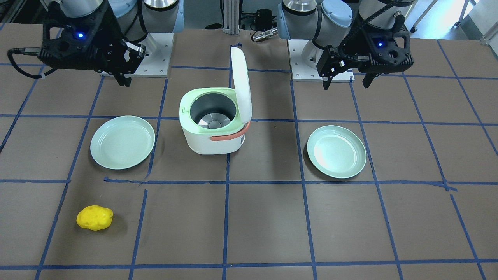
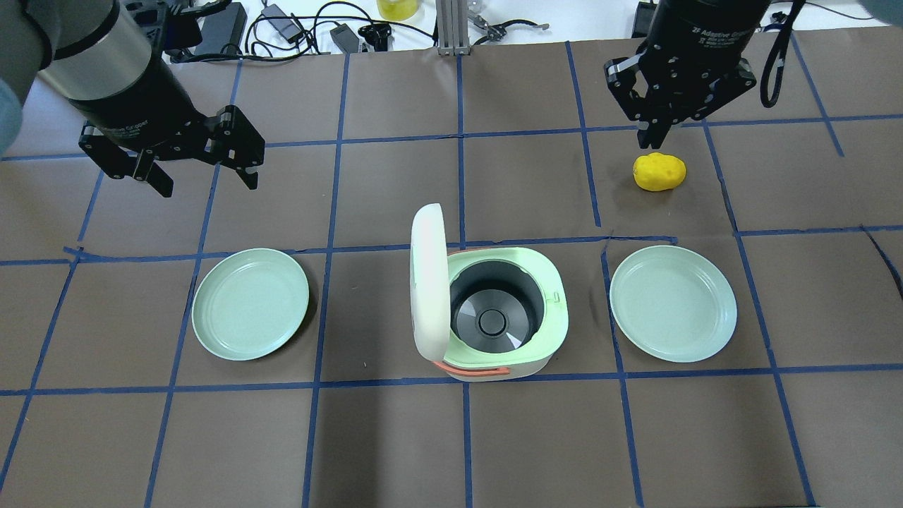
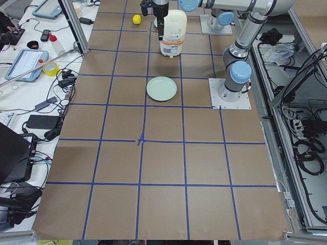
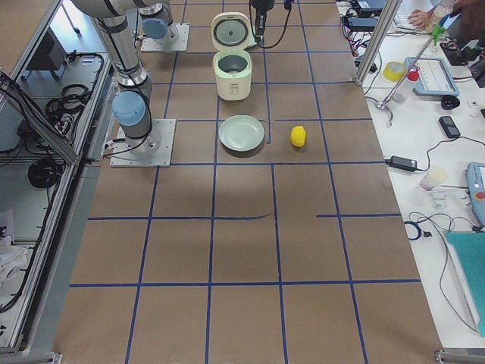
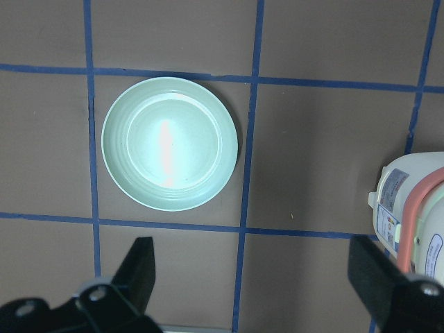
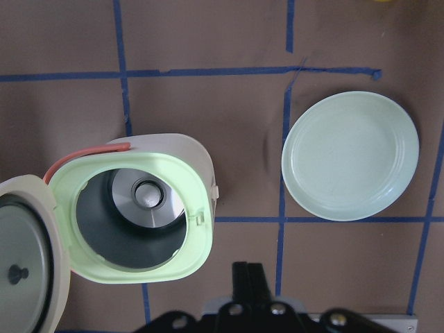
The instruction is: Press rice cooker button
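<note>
The white plastic rice cooker with the pale green rim (image 2: 494,317) is sitting mid-table, and its white lid (image 2: 428,282) is standing upright and open. The right wrist camera is looking straight into the pot and showing only bare grey metal. The left wrist one is just catching a labelled side wall. A round mint green left plate (image 2: 250,303) and a matching right plate (image 2: 672,303) are lying on either side, both bare. A lumpy yellow object (image 2: 659,171) is lying beyond the right plate on the brown, blue-taped table (image 2: 395,437). The left gripper (image 2: 206,178) is hovering spread wide, holding nothing. The right gripper (image 2: 650,137) is pinching its fingers together on nothing.
</note>
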